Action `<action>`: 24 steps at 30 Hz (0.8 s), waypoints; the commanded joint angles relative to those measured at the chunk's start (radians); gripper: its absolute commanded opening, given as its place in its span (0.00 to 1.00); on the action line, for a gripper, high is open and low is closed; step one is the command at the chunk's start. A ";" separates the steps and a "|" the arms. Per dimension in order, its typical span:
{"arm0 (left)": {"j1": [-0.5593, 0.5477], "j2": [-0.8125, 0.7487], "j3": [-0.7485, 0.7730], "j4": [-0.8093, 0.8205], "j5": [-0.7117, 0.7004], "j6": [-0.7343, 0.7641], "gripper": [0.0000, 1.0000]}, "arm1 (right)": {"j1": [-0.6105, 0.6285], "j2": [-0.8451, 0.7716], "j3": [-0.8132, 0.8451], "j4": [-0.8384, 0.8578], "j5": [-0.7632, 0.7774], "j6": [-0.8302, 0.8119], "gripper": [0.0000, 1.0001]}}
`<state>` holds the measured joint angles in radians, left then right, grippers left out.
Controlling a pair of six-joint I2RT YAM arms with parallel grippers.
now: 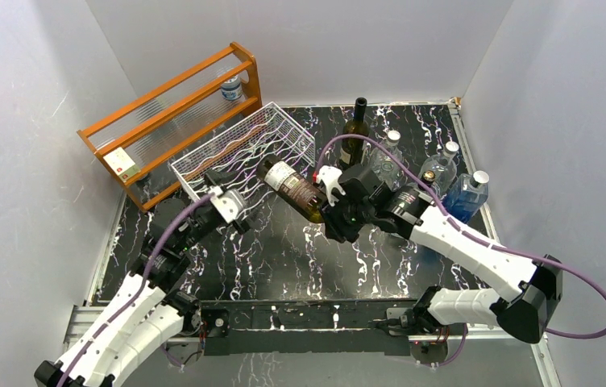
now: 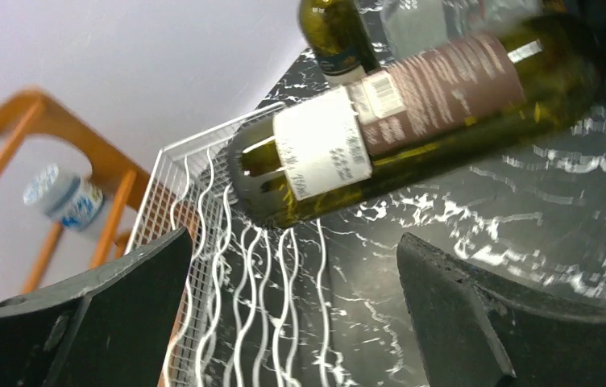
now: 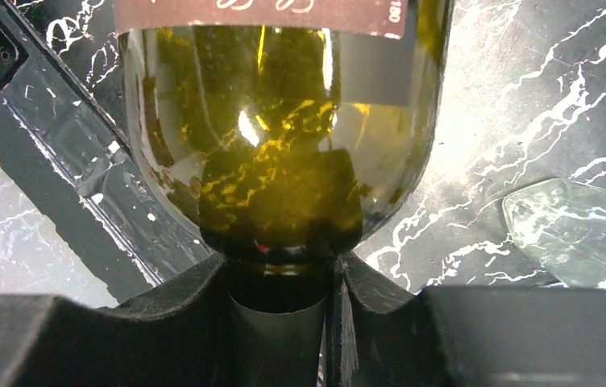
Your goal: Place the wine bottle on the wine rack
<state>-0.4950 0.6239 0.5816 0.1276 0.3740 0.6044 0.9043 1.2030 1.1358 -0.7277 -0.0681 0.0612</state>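
The wine bottle [image 1: 290, 187] hangs tilted in the air above the dark marbled worktop [image 1: 284, 258]. Its base points far-left toward the wine rack [image 1: 231, 153] and sits over the rack's near right corner. Whether glass touches wire there I cannot tell. The right gripper [image 3: 282, 278] is clenched on the bottle's neck, with the shoulder bulging just past its fingers. The left gripper [image 2: 292, 314] is released, jaws spread wide and holding nothing. It waits just near of the rack, with the bottle's base in front of it.

The bottle looks like thick green glass: stiff, heavy for its size, smooth enough to slip and liable to crack if dropped onto wire. Held by the neck alone, the long body probably levers hard against that grip. A second hold around the labelled body, where the sides run straight, would likely steady it. From there the base can be eased down into one wavy cradle, away from the upright dark bottle [image 1: 355, 129] at the far side
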 commanded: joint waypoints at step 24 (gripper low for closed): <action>0.003 0.106 0.644 -0.532 -0.402 -0.970 0.98 | 0.095 0.144 -0.219 0.436 -0.212 0.293 0.00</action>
<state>-0.4931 0.7471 1.1912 -0.3820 -0.0525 -0.3912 0.9833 1.3315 0.8742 -0.4820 -0.2684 0.3317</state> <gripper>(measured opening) 0.981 0.435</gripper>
